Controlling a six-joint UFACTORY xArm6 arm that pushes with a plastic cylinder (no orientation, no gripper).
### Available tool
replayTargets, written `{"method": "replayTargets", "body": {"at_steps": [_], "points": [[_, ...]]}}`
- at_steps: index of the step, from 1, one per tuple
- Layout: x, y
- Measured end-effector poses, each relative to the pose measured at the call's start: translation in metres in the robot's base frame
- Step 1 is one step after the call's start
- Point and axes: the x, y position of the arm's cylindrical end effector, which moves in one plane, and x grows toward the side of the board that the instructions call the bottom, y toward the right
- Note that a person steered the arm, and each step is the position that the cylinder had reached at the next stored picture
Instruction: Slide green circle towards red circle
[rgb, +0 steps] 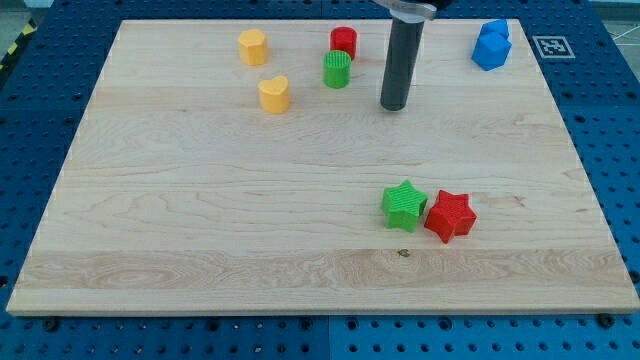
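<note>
green circle (337, 70) just left of my tip (393, 105), beside red circle (344, 42)

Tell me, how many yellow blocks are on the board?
2. One yellow block sits near the view's top, left of the red circle. The other yellow block lies just below it, left of the green circle. None seem hidden.
</note>
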Motion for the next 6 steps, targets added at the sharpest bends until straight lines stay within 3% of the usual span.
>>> {"method": "replayTargets", "body": {"at_steps": [1, 4, 6], "points": [[-0.001, -0.050], [-0.001, -0.052], [-0.037, -0.100]]}}
